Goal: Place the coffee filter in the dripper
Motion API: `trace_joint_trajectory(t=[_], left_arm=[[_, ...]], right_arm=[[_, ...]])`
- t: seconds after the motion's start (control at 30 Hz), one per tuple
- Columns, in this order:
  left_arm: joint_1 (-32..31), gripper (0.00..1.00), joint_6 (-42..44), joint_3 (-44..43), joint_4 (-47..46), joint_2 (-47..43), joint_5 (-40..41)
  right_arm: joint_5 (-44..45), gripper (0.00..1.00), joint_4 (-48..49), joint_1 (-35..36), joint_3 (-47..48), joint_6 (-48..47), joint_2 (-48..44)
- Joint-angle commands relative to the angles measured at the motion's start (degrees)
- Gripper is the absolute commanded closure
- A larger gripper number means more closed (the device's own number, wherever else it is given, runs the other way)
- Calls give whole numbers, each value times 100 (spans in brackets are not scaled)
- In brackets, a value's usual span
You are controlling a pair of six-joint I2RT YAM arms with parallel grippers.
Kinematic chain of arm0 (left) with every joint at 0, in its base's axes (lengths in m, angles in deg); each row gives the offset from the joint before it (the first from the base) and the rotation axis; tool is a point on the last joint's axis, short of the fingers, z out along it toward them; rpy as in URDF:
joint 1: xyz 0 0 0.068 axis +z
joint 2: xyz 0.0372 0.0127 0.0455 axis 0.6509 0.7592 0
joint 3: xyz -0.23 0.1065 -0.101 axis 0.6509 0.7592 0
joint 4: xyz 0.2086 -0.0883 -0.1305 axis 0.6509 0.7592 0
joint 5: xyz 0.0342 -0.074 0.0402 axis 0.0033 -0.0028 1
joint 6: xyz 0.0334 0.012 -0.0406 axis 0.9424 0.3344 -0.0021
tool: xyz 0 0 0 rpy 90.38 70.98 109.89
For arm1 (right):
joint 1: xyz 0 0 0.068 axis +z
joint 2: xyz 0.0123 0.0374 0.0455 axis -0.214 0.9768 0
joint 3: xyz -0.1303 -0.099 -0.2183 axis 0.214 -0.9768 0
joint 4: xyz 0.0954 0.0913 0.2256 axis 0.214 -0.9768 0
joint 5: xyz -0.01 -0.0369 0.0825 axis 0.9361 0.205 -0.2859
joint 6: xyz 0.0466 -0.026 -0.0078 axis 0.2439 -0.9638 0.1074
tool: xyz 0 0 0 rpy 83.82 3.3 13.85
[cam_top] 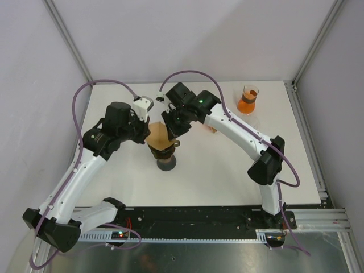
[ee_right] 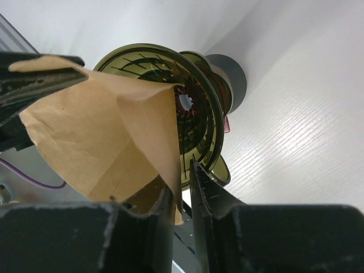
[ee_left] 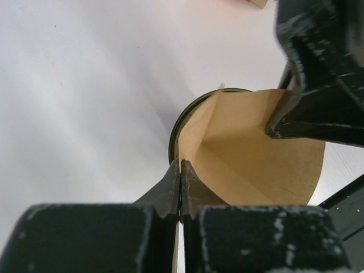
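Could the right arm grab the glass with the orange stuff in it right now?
Probably not yet. The glass stands on that arm's side of the table and the way looks free, but the right gripper is pinching the coffee filter and would have to let go first.

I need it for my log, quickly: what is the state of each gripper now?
Left gripper: closed on the coffee filter edge.
Right gripper: closed on the opposite edge of it.

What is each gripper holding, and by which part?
Both hold the coffee filter by its rim: left gripper pinches one edge, right gripper the opposite edge, over the dripper.
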Motion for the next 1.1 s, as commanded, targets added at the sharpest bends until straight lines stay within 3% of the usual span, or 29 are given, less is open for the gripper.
trace_joint_trajectory(t=[0.0, 0.43, 0.8, 1.07], left_arm=[[141, 99, 8, 38, -145, 46, -183], [179, 99, 83, 151, -146, 118, -213], [177, 100, 134, 290, -152, 171, -245], [178, 93, 228, 396, -154, 160, -289]], right_arm=[[140, 82, 216, -18, -49, 90, -410], [536, 77, 111, 64, 159, 104, -534], [771, 81, 70, 92, -15, 112, -563], [866, 81, 140, 125, -102, 60, -384]])
